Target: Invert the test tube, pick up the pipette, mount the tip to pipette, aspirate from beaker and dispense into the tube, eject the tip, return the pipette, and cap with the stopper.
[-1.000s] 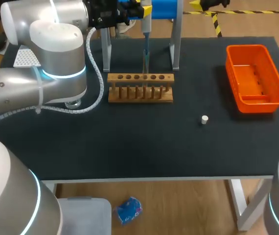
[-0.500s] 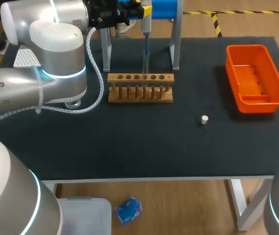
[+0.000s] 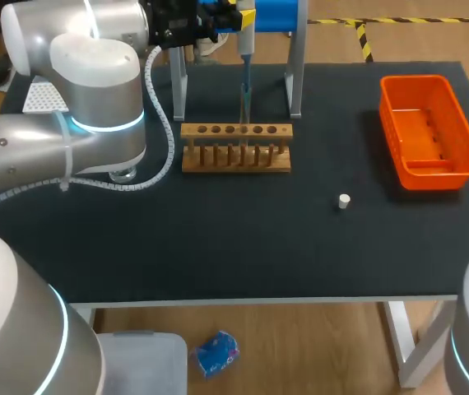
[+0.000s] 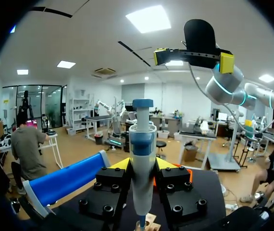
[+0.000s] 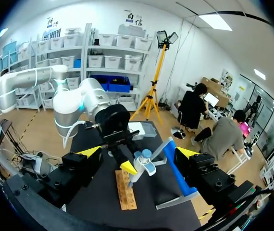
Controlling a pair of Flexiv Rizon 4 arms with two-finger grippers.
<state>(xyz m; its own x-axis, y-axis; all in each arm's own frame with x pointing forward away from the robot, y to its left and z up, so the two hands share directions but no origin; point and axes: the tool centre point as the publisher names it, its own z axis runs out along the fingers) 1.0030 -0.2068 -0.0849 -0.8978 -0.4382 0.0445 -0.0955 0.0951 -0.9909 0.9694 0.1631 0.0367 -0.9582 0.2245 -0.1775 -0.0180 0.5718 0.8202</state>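
Observation:
My left gripper (image 3: 236,16) is shut on the blue-and-white pipette (image 3: 245,58) at the table's far side, in front of the blue-topped stand (image 3: 277,11). The pipette hangs upright, its lower end just above the wooden tube rack (image 3: 235,148). From the left wrist, the pipette (image 4: 142,154) stands between the yellow tips of my left gripper (image 4: 142,166), with the rack (image 4: 149,224) below. My right gripper (image 5: 138,152) is open and holds nothing; it looks from a distance at the pipette (image 5: 140,168) and rack (image 5: 126,190). A small white stopper (image 3: 344,200) lies on the mat.
An orange bin (image 3: 428,169) stands at the right back of the table. The stand's metal legs (image 3: 294,82) flank the pipette. A glass vessel (image 3: 124,174) shows under my left arm. A white perforated box (image 3: 44,97) sits at the far left.

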